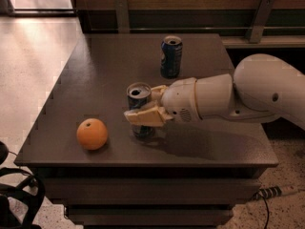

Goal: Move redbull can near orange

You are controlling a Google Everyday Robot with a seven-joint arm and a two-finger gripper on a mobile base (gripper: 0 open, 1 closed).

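The redbull can [139,97] stands upright near the front middle of the dark table [95,80], its silver top showing. My gripper [143,109] reaches in from the right and its cream fingers [145,117] are opening around the can's body. The orange [92,133] lies on the table to the front left, about a can's width from the can and apart from it. The can's lower body is partly hidden by the fingers.
A wider dark blue soda can [171,56] stands upright at the back of the table, behind my arm [238,97]. The table's front edge lies just below the orange. A rail runs along the wall behind. A black object [16,194] sits on the floor at lower left.
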